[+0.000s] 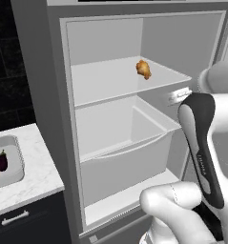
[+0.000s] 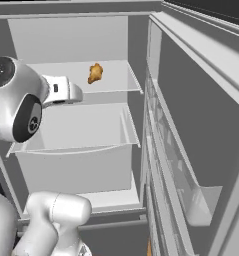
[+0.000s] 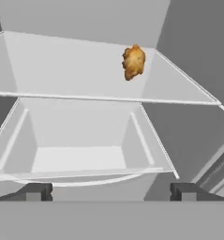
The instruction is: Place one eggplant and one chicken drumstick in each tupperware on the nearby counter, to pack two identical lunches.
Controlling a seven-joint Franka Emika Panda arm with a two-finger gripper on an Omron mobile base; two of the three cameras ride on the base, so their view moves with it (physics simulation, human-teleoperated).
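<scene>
My jaws [image 3: 111, 191] wide, empty. Drumstick [image 3: 133, 61] golden-brown, lumpy, on fridge shelf [image 3: 76, 70] ahead, above drawer [image 3: 80, 159].

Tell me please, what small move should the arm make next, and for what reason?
Probably raise the tool and reach forward toward the chicken drumstick at the back of the upper fridge shelf. In the hand view the fingertips stand wide apart with nothing between them, aimed at the drawer below that shelf, so the drumstick sits higher and farther in.
</scene>
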